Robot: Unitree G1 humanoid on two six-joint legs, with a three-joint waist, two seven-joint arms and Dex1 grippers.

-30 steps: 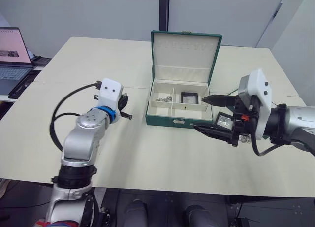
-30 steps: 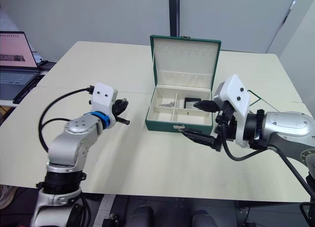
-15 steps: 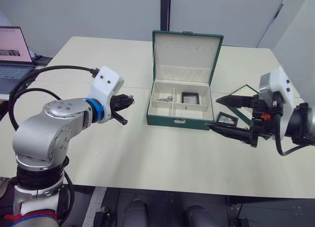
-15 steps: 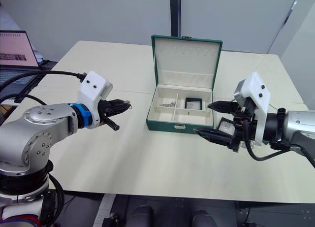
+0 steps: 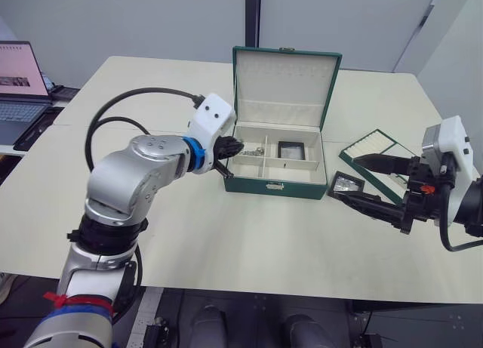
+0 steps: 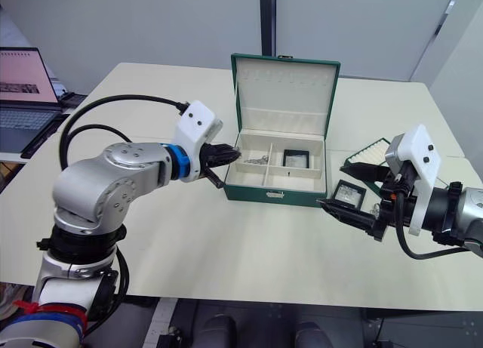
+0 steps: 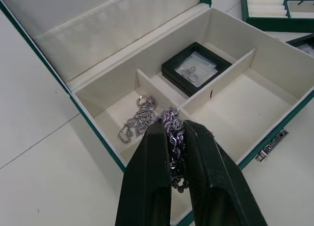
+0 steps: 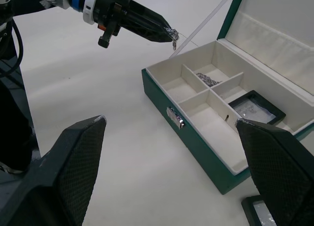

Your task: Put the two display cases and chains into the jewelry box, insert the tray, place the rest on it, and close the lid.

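The jewelry box [image 5: 275, 186] stands mid-table with its lid [image 5: 285, 80] upright. One display case [image 7: 196, 68] lies in a back compartment, and a silver chain [image 7: 133, 124] lies in the compartment beside it. My left gripper [image 5: 235, 146] hovers over the box's left edge, shut on a second silver chain [image 7: 172, 138]. The other display case [image 6: 349, 191] lies on the table right of the box, under my open right gripper [image 5: 342, 179]. The tray [image 5: 377, 148] lies farther right. Something small and shiny shows partly on the table by my right gripper.
A laptop [image 5: 19, 91] stands open on a side surface at the far left. Bare cream tabletop [image 5: 226, 235] stretches in front of the box and to its left.
My left arm has swung right from the open table to the box's left edge. My right gripper has drawn back to the right, away from the box front, staying open.
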